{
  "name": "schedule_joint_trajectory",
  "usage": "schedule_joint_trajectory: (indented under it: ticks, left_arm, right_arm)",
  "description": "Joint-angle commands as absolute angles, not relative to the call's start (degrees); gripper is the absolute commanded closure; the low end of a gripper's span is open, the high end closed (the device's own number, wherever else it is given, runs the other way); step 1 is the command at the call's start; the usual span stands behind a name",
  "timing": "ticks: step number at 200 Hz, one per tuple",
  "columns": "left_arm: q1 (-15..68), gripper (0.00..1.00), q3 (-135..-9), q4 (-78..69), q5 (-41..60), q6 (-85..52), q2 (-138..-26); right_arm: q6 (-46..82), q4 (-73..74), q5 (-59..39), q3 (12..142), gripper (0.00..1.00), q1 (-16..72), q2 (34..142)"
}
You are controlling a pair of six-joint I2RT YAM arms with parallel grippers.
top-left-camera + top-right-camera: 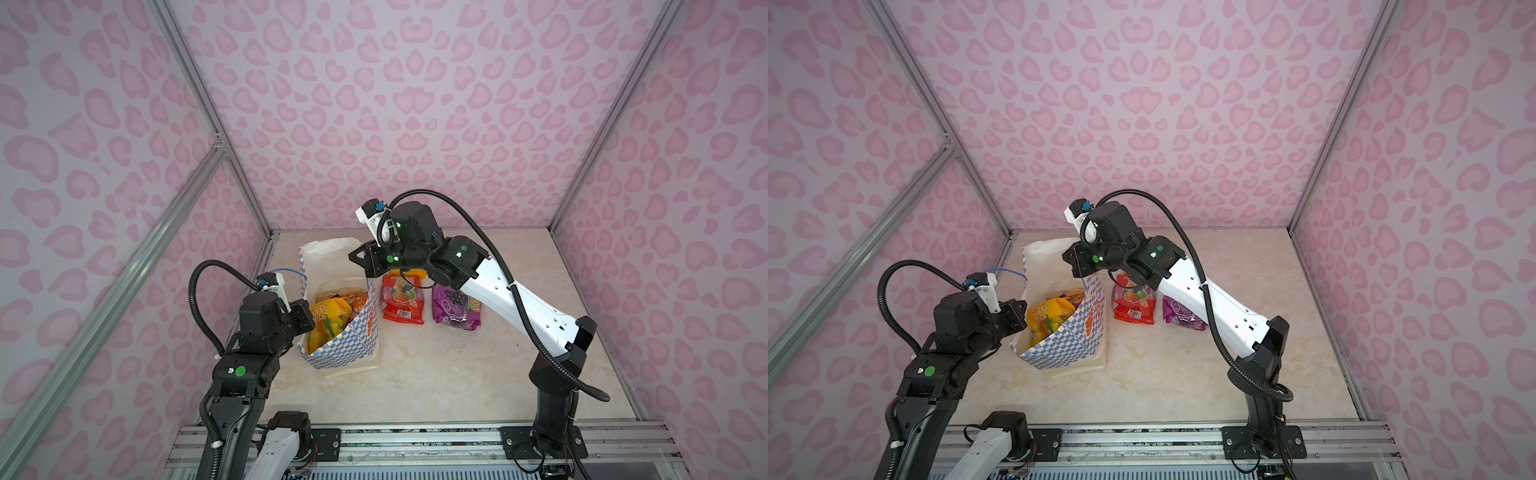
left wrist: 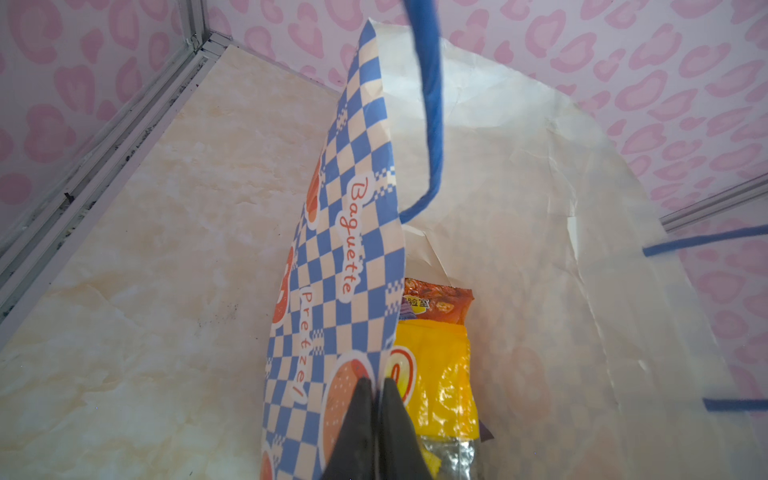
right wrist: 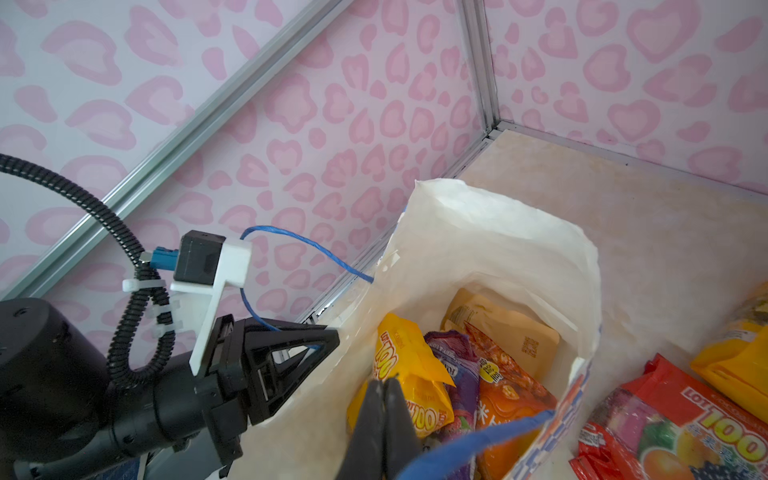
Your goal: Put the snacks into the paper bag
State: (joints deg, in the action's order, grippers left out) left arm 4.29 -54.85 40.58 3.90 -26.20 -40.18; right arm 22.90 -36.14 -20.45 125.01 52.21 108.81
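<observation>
The paper bag [image 1: 353,345] stands left of centre on the table [image 1: 457,374], part-filled, its checkered rim pinched by the closed left tool [image 2: 376,386]. The right tool [image 3: 384,384], closed and seemingly empty, hovers over its mouth. The next move likely calls for reopening to take the yellow packet behind the red one. Print reads "Baguette", "Pretzel!", "LOT 100".

The paper bag [image 1: 345,347] is matt, creased; snacks [image 1: 403,305] glossy crinkled film; table [image 1: 457,374] smooth, perhaps laminate.
</observation>
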Motion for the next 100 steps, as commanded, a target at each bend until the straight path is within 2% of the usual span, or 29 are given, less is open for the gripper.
schedule_joint_trajectory:
  ticks: [1,24,52,100]
  left_arm:
    - [4.2,0.92,-57.9,37.2,6.3,-28.6,-39.0]
    - [4.3,0.92,-58.2,36.9,2.4,-28.8,-40.1]
    - [4.4,0.94,-62.5,39.4,5.5,-29.1,-43.0]
    - [4.5,0.95,-68.8,40.6,3.8,-29.8,-42.5]
  right_arm:
    - [21.5,-30.1,-22.1,124.5,1.0,51.3,107.6]
    - [24.1,-29.5,-25.5,124.5,1.0,49.4,107.4]
    - [22.9,-28.9,-23.3,123.6,1.0,49.3,105.2]
    - [22.6,-32.6,-26.0,129.1,1.0,47.6,105.6]
